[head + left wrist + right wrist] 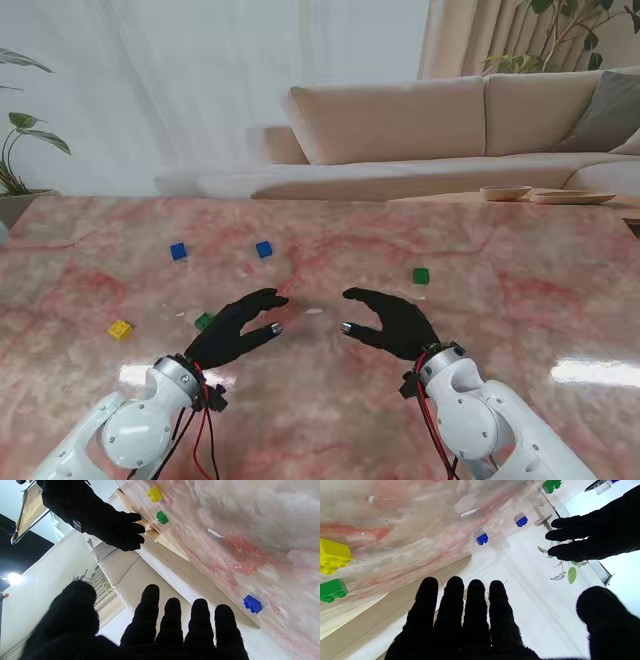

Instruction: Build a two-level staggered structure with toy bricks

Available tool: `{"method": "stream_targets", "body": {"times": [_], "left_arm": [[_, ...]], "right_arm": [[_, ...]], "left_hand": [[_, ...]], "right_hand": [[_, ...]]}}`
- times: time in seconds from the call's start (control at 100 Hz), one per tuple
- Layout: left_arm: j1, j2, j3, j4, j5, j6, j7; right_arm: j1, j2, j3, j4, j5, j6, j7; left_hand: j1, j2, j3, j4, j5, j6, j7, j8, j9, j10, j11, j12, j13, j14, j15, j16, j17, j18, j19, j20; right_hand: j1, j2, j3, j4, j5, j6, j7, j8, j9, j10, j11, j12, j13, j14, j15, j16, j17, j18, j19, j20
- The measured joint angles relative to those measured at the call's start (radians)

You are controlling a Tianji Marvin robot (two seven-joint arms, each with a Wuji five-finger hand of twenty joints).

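1. Left hand (235, 328): black-gloved, fingers spread and lightly curled, thumb apart from the rest. Holds nothing and touches no brick. In its wrist view 4 fingers (172, 620) stand slightly parted with the thumb wide to one side.
2. Right hand (392, 321): black-gloved, open, fingers extended toward the left hand, thumb apart. Holds nothing. In its wrist view the 4 fingers (476, 605) sit close side by side, thumb well apart.
3. The 2 hands face each other palm to palm over the near middle of the marble table (520, 310), fingertips near but not touching.
4. Brick count in the stand view: 5 visible, all loose and single, none stacked.
5. Blue: 2. One blue brick (178, 251) lies left and farther from me; a second blue brick (264, 249) lies just right of it, near the table's middle.
6. Green: 2. One green brick (204, 321) lies just beside the left hand's outer edge, partly hidden; another green brick (421, 275) lies farther from me than the right hand.
7. Yellow: 1 yellow brick (120, 329) left of the left hand, well apart.
8. Both forearms rise from the near corners, angled inward, white wrist joints visible.
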State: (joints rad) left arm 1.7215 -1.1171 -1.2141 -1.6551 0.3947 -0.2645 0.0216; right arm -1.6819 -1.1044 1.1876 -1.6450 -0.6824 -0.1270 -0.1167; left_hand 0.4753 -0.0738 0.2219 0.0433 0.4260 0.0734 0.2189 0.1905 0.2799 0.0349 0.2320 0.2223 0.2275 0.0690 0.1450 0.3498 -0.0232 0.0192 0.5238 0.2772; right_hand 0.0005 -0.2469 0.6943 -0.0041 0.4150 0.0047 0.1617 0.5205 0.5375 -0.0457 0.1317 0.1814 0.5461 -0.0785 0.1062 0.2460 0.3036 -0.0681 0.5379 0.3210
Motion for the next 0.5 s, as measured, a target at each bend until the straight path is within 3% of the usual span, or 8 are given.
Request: {"method": "stream_targets", "body": {"times": [0.4, 0.5], "left_arm": [[0.004, 0.001, -0.005, -0.009, 0.005, 0.003, -0.009], [0.009, 0.002, -0.028, -0.018, 0.012, 0.003, -0.043]], "right_arm": [[-0.011, 0.0, 0.006, -0.011, -0.006, 0.005, 0.005], [-0.011, 0.0, 0.005, -0.011, -0.007, 0.014, 0.007]], "left_hand": [[0.0, 0.0, 0.0, 0.0, 0.0, 0.0, 0.0, 0.0, 0.0, 0.0, 0.0, 0.0, 0.0, -0.001, 0.0, 0.0, 0.0, 0.0, 0.0, 0.0], [0.0, 0.0, 0.0, 0.0, 0.0, 0.0, 0.0, 0.0, 0.005, 0.0, 0.004, 0.0, 0.004, -0.003, 0.0, 0.0, 0.0, 0.0, 0.0, 0.0]], "right_hand": [[0.001, 0.0, -0.014, 0.0, 0.0, -0.002, 0.0, 0.0, 0.0, 0.0, 0.0, 0.0, 0.0, 0.01, 0.0, 0.0, 0.0, 0.003, 0.02, 0.0], [0.002, 0.0, -0.02, 0.0, 0.0, -0.002, 0.0, 0.0, 0.0, 0.0, 0.0, 0.0, 0.0, 0.01, 0.0, 0.0, 0.0, 0.004, 0.02, 0.0]]}}
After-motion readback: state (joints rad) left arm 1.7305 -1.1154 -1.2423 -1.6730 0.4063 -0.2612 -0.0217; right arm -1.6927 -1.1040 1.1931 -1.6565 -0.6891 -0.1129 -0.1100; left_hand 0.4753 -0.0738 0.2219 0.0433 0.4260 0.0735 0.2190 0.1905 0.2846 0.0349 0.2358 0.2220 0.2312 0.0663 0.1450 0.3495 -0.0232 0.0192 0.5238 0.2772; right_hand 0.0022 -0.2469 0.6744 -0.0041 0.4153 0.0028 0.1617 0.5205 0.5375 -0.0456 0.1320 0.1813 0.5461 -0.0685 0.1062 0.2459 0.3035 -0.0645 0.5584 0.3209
